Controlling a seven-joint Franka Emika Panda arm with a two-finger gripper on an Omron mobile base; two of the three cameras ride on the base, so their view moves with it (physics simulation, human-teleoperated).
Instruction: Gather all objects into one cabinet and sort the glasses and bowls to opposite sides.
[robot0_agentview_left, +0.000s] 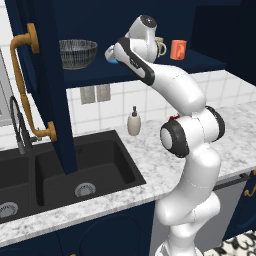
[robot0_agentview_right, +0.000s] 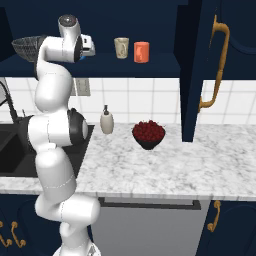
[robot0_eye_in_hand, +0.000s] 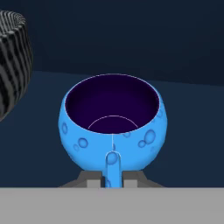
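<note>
Pinching what seems the handle of the blue mug, fingers closed.

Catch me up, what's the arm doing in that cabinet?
The gripper is up on the cabinet shelf, jaws shut on the handle of the blue mug. The wire-mesh bowl sits to the left on the same shelf; the cream mug and orange mug stand together at the right.

Bright blue mug — dark purple inside; grey mesh bowl.
</note>
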